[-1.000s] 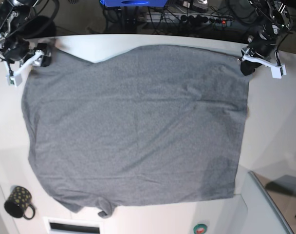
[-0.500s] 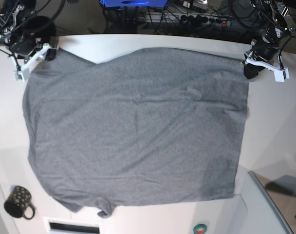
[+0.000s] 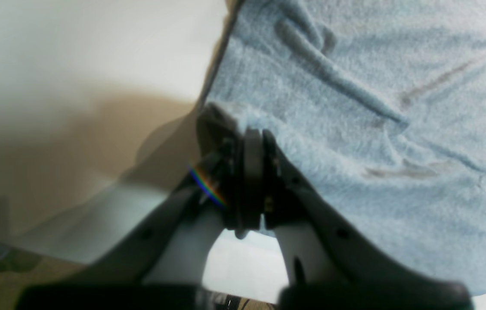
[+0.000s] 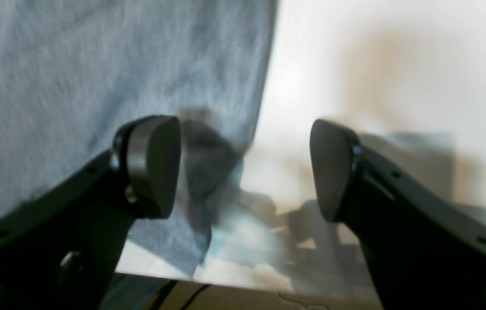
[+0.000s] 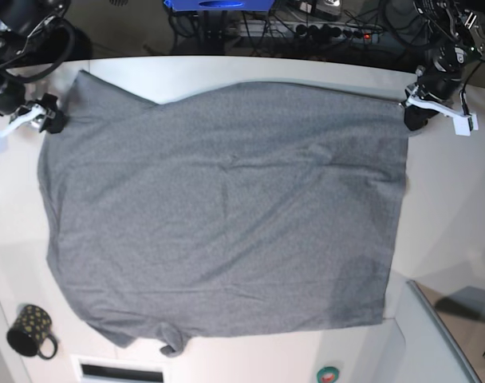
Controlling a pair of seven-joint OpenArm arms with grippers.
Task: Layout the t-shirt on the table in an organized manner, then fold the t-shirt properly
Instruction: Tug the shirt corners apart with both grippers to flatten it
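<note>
Across the white table (image 5: 226,72) the grey t-shirt (image 5: 226,207) lies spread nearly flat, so the layout looks largely done; folding is not begun. At its far corner the left pincer (image 5: 412,110) is clamped on the hem. Beside the opposite corner, the right pincer (image 4: 245,168) stands apart, empty.

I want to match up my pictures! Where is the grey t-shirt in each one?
Base view: the t-shirt lies spread across the middle of the table.
Left wrist view: it fills the right side.
Right wrist view: it fills the left side.
Shared landmark: the white table beside the shirt's edge.
</note>
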